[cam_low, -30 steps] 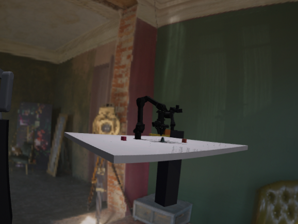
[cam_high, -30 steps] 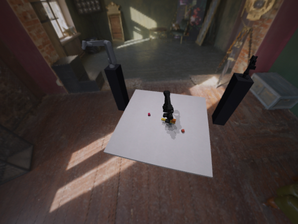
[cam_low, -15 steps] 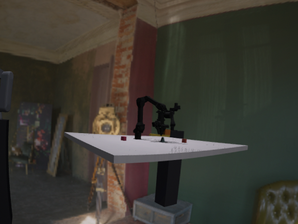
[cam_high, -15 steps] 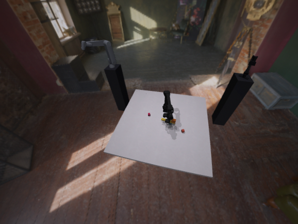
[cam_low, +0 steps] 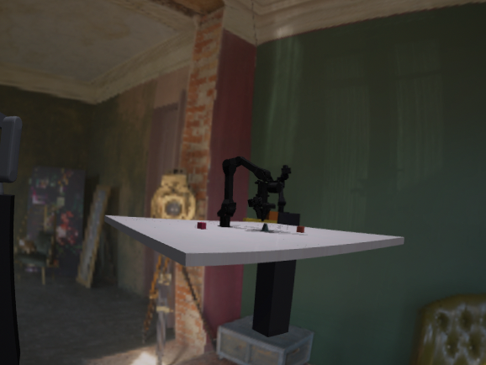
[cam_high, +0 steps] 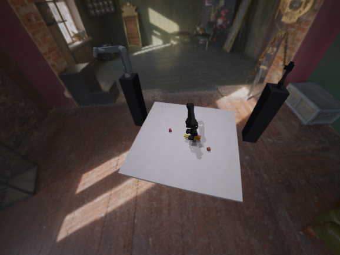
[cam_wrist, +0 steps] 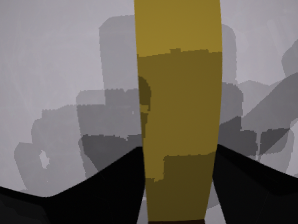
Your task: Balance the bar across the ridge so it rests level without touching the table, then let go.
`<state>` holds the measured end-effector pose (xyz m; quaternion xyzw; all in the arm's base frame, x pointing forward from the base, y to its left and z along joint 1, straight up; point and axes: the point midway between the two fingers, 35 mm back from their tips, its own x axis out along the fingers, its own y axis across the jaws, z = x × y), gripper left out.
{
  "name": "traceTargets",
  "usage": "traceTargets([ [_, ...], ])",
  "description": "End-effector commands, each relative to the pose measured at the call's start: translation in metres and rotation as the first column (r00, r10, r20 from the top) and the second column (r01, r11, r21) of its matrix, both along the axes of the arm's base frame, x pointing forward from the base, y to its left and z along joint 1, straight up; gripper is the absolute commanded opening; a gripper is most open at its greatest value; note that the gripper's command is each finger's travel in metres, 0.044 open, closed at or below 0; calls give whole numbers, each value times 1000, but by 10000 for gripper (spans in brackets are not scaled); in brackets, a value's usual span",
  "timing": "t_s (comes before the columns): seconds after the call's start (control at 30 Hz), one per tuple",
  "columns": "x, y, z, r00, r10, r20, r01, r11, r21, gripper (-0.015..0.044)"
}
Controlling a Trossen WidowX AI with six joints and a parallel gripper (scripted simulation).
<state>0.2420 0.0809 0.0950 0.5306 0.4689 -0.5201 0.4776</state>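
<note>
The black parallel-jaw gripper [cam_high: 192, 137] [cam_low: 263, 216] [cam_wrist: 178, 153] points down over the white square table [cam_high: 176, 170] [cam_low: 252, 248] [cam_wrist: 40, 60], its fingers partly spread and pinching the long yellow bar [cam_high: 186, 136] [cam_low: 252, 219] [cam_wrist: 179, 100] between them. In the wrist view the dark fingers stand one on each side of the bar, against its long edges, and the bar runs on past them toward the top of the view. An orange block [cam_high: 198, 137] [cam_low: 273, 216] sits at one end of the bar, on the opposite side of the gripper from the plain yellow end.

In the exterior view the bar looks about level and raised off the tabletop. A small dark teal, pointed ridge [cam_low: 265, 227] stands on the table below the gripper; whether the bar touches it cannot be told. A crimson cube [cam_high: 170, 130] [cam_low: 202, 225] and a red-orange cube [cam_high: 209, 148] [cam_low: 300, 229] lie on the table, apart from the bar, on opposite sides of the gripper.
</note>
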Motion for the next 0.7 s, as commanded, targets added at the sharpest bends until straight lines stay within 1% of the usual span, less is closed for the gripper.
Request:
traceTargets([
  [0.0, 0, 1, 0, 1000, -1, 0, 1, 1000, 6, 0],
  [0.67, 0, 1, -2, 1000, -1, 0, 1, 1000, 6, 0],
])
